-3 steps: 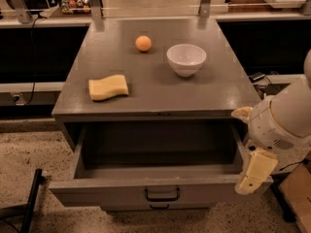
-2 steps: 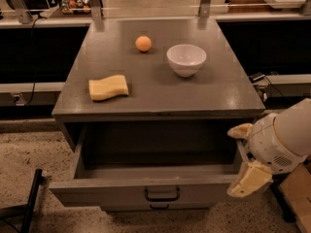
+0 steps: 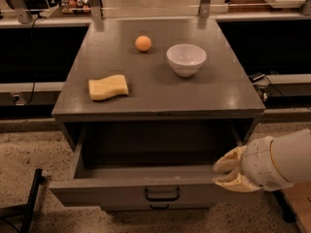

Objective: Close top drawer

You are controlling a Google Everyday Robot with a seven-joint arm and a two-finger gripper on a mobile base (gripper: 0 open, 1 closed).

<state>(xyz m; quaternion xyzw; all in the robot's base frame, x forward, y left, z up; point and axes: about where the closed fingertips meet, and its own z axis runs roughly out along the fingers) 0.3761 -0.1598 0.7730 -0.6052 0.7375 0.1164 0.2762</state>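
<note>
The top drawer (image 3: 131, 192) of the grey cabinet is pulled far out and looks empty inside. Its front panel faces me at the bottom of the view, with a dark loop handle (image 3: 162, 194) at its centre. My gripper (image 3: 227, 174), cream-coloured on a white arm, sits at the right end of the drawer's front edge, level with the rim and touching or very close to it. It holds nothing.
On the cabinet top (image 3: 160, 89) lie a yellow sponge (image 3: 108, 87), an orange ball (image 3: 143, 43) and a white bowl (image 3: 186, 59). A second handle (image 3: 160, 207) shows below the drawer. A dark bar (image 3: 30, 198) stands at the lower left on the speckled floor.
My arm has dropped and swung left, from beside the cabinet's right edge down to the right end of the drawer front. The drawer has not visibly moved.
</note>
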